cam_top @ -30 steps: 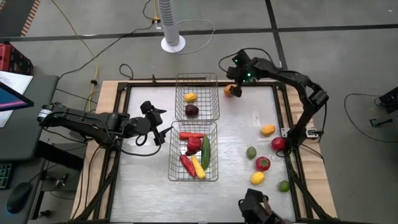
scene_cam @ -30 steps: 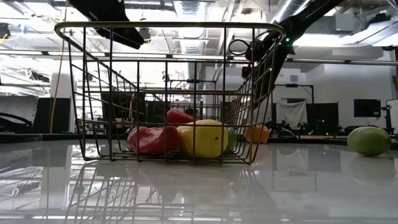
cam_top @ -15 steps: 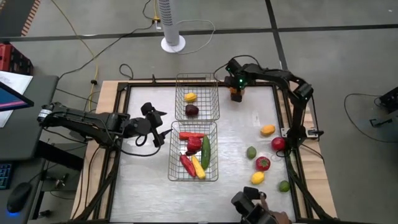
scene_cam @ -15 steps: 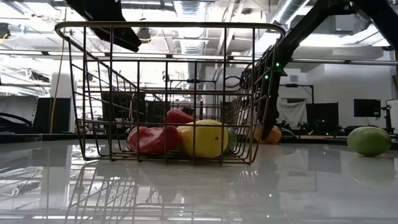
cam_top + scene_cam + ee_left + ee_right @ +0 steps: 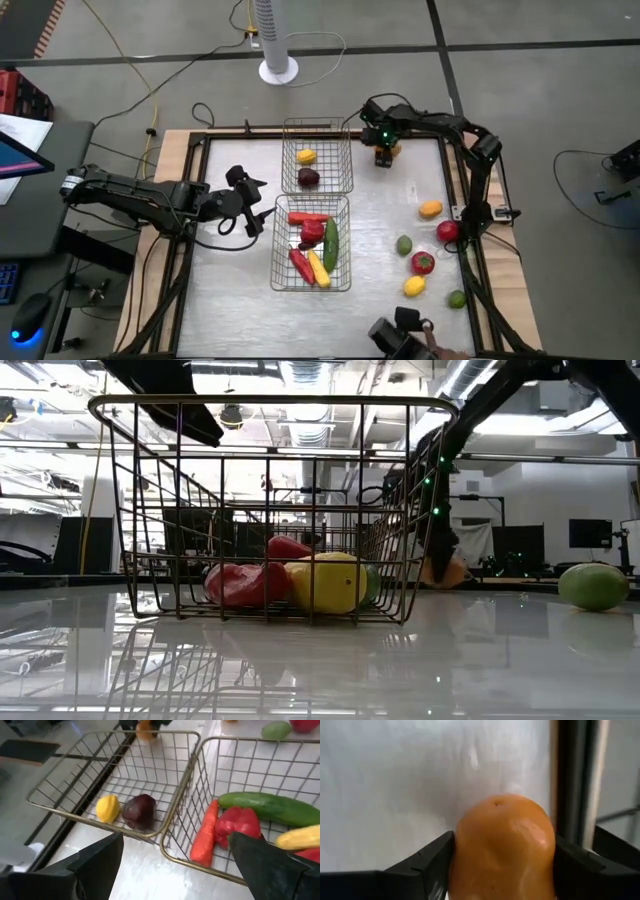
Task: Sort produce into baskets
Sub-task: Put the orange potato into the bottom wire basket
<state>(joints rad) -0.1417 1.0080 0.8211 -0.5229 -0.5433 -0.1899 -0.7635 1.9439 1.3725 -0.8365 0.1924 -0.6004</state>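
Observation:
An orange sits at the table's far side, just right of the far wire basket. That basket holds a lemon and a dark plum. My right gripper is down over the orange and shut on it. The near basket holds a cucumber, red peppers and a yellow piece. My left gripper is open and empty, left of the two baskets. Its fingers frame both baskets in the left wrist view. My right gripper pinches the orange between its two fingers, one on each side. The fingers come from above, pointing down. In the low view the orange sits at table level; I cannot tell whether it is lifted.
Loose produce lies at the table's right: a lemon, a lime, a tomato, a red piece, another lemon and a lime. A dark object shows at the near edge.
My right gripper has come down and toward the near edge onto the orange, its fingers now on either side of it. The orange has shifted a little toward the table's right.

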